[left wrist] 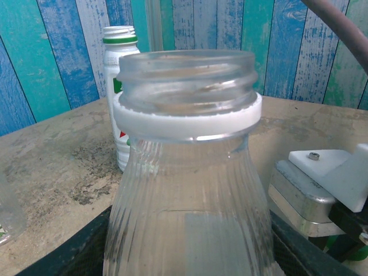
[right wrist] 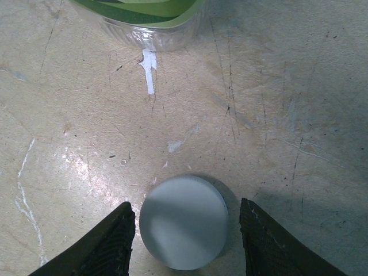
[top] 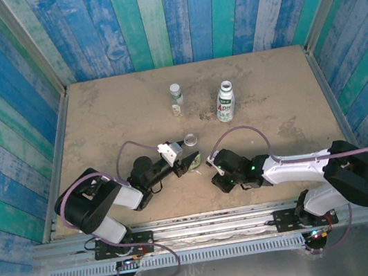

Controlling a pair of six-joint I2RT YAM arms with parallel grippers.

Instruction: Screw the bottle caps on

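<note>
Top view: the left gripper (top: 183,165) is clamping the slim clear olive-labelled plastic bottle (top: 195,159) toward 6 o'clock on the table (top: 98,123); left wrist: its neck is gaping open; right wrist: the released right gripper (right wrist: 185,208) is straddling the white round plastic cap (right wrist: 183,233) at 6 o'clock.

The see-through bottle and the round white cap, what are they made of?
The bottle is probably clear, shiny plastic: you see through its ribbed wall, and light glints on it. The cap looks like smooth, dull white plastic, with no shine on its flat top.
</note>
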